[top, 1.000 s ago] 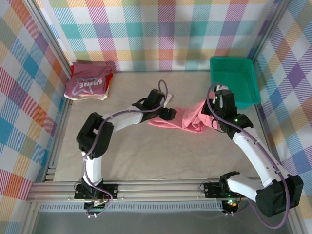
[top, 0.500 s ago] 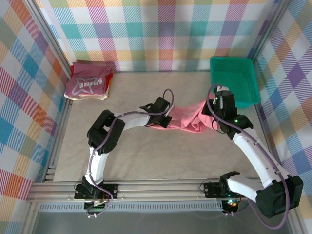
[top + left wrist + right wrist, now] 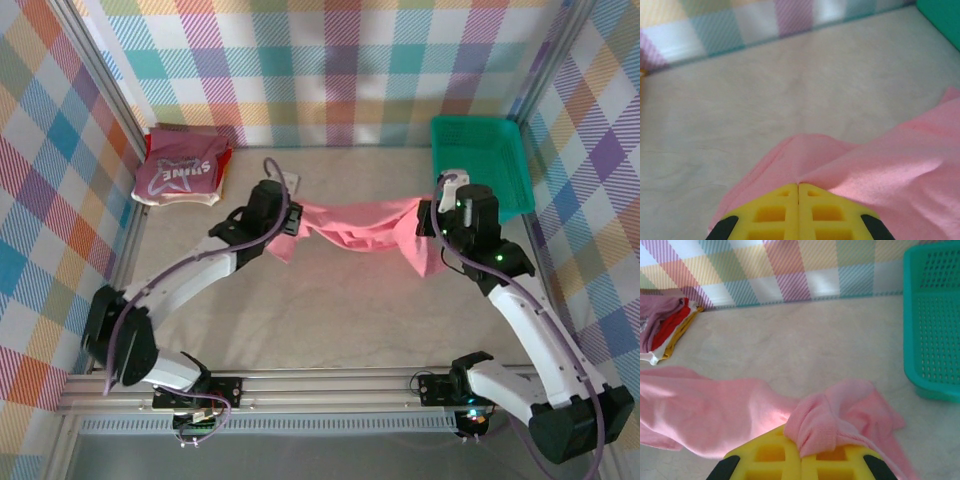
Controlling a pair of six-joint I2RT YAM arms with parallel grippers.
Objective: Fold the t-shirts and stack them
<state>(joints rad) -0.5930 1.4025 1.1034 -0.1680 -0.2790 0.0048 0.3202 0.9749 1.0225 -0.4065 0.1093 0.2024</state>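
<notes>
A plain salmon-pink t-shirt [image 3: 350, 222] hangs stretched between my two grippers over the middle of the table. My left gripper [image 3: 287, 218] is shut on its left end; in the left wrist view the yellow fingertips [image 3: 798, 188] meet with the pink cloth [image 3: 890, 165] pinched between them. My right gripper [image 3: 427, 222] is shut on the right end, where a bunched fold [image 3: 840, 420] spills over the yellow fingers [image 3: 801, 442]. The rest of that shirt [image 3: 710, 407] sags to the left. Folded t-shirts [image 3: 182, 168] lie stacked at the back left, the dark pink one with white lettering on top.
A green mesh basket [image 3: 482, 160] stands at the back right, close to my right gripper, its wall [image 3: 935, 325] at the right of the right wrist view. The folded stack [image 3: 662, 327] sits against the checked back wall. Bare table lies in front of the shirt.
My left gripper has shut on the pink shirt's left end and swung left, away from the right gripper. The crumpled shirt is now pulled out into a long span between both grippers.
</notes>
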